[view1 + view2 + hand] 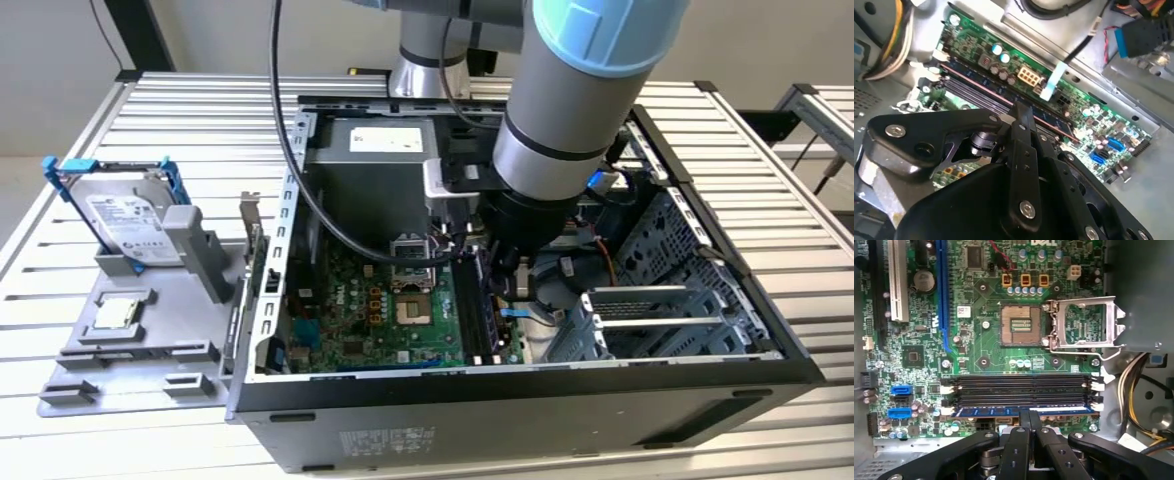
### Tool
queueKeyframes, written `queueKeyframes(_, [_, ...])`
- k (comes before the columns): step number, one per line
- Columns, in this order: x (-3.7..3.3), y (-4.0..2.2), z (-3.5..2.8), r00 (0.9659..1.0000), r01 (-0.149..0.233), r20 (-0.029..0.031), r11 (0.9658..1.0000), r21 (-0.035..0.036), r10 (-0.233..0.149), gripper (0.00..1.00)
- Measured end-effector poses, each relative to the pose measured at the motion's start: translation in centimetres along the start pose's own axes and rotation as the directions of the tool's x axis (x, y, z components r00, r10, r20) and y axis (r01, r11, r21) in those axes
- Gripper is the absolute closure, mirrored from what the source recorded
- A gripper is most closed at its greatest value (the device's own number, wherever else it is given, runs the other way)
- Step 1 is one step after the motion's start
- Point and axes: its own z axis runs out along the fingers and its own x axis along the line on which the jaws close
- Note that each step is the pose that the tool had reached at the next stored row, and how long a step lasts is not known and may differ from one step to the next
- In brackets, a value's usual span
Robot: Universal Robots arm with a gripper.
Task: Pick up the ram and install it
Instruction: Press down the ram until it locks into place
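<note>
First wrist view, claw (1029,421) over ram (1004,410) in motherboard (979,340) slot

Slatted metal tabletop (160,110) carries the open PC case (534,420) and, at the exterior view's left, a grey parts tray (134,360).

The arm (574,110) points steeply down, gripper (1029,421) pinched together.

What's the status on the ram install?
Gripper shut on ram, fingers pressing on its top edge. Ram sits in last motherboard slot. Nothing in the way.
</note>
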Motion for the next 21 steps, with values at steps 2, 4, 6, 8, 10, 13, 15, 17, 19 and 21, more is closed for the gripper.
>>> queueKeyframes(2, [0.05,0.0,0.0,1.0,0.0,-0.0001,1.0,0.0001,0.0,1.0])
queueKeyframes(4, [0.09,-0.01,0.26,1.0,0.0,-0.0002,1.0,0.0003,0.0,1.0])
queueKeyframes(6, [0.09,0.08,0.63,1.0,0.0,-0.0002,1.0,0.0011,0.0,1.0])
queueKeyframes(8, [0.1,0.16,1.0,1.0,0.0,-0.0002,1.0,0.0014,0.0,1.0])
queueKeyframes(10, [0.13,0.16,1.34,1.0,0.0,-0.0007,1.0,0.0012,0.0,1.0])
queueKeyframes(13, [0.17,0.17,1.85,1.0,0.0,-0.0016,1.0,0.0009,0.0,1.0])
queueKeyframes(15, [0.16,0.2,2.02,1.0,0.0,-0.0021,1.0,0.001,0.0,1.0])
queueKeyframes(17, [0.09,0.19,1.6,1.0,0.001,0.0001,1.0,0.0017,-0.001,1.0])
queueKeyframes(19, [0.05,0.22,0.23,1.0,0.001,-0.0009,1.0,0.0014,-0.001,1.0])
queueKeyframes(21, [0.0,0.22,-0.69,1.0,0.001,-0.0012,1.0,0.0013,-0.001,1.0])
